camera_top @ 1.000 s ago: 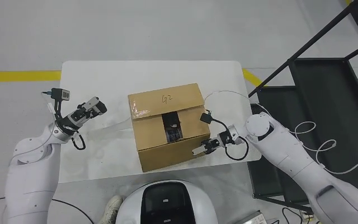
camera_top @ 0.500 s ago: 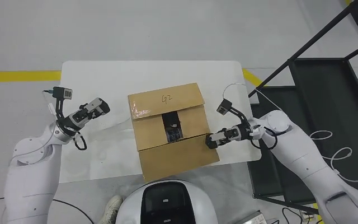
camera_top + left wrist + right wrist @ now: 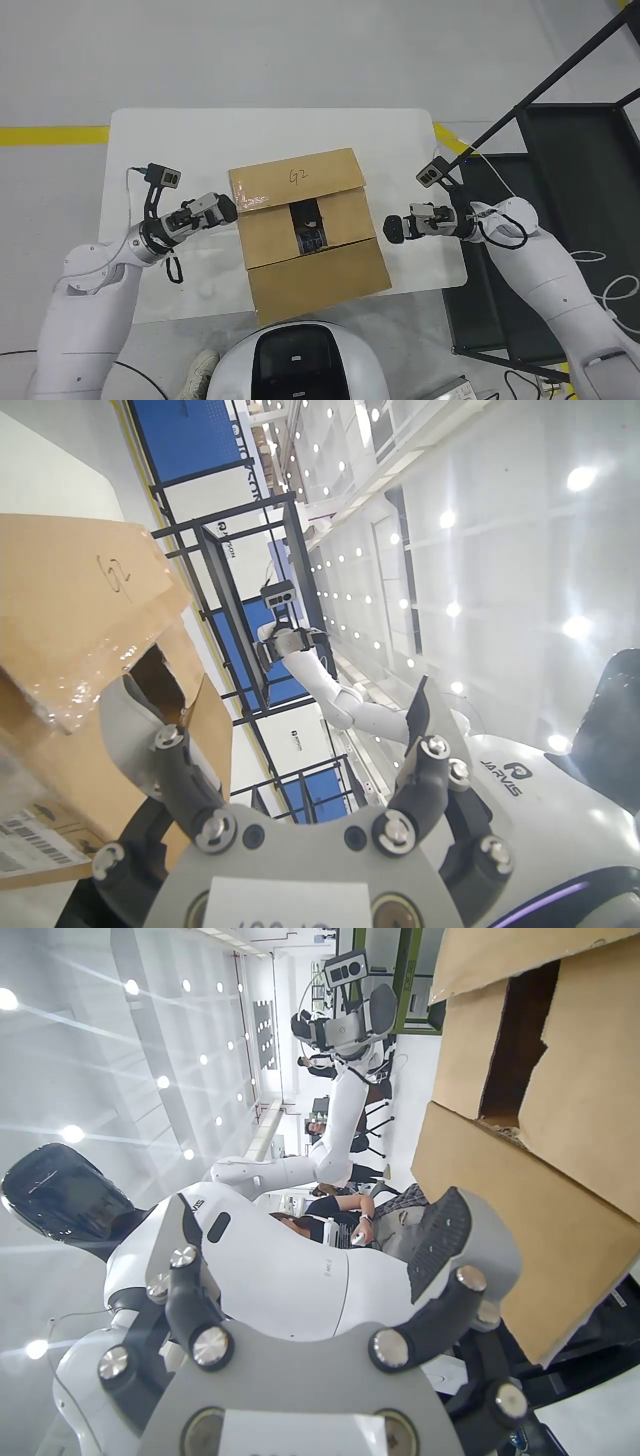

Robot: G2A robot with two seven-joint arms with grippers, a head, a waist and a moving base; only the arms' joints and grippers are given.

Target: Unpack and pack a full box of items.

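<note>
Brown cardboard lies just off both sets of fingers. We see the left gripper (image 3: 226, 207) with its fingers spread wide. In its wrist view the white finger (image 3: 125, 715) overlaps the edge of the cardboard box (image 3: 75, 610), and we cannot tell whether it touches. The other finger (image 3: 424, 720) stands free in the air. This gripper is level with the box's left wall, near the corner where clear tape (image 3: 250, 201) wrinkles across the top. The right gripper (image 3: 394, 228) is likewise parted, with nothing between its fingers. Its ribbed pad (image 3: 442, 1233) sits just beside the box's right wall, and the top view shows a narrow strip of table between them.

Between the two arms the cardboard box stands in the middle of the white table (image 3: 160, 140). Its far flap lies flat over the top, and the near flap (image 3: 320, 278) angles outward toward the table's near edge. Two short side flaps leave a rectangular gap at the centre, where we make out dark items (image 3: 308, 230), too shadowed to name. A printed label (image 3: 30, 845) is stuck on the wall facing the left gripper.

Farther out, a black metal rack (image 3: 560, 190) stands to the right of the table. A yellow line (image 3: 50, 135) runs along the grey floor to the left.
</note>
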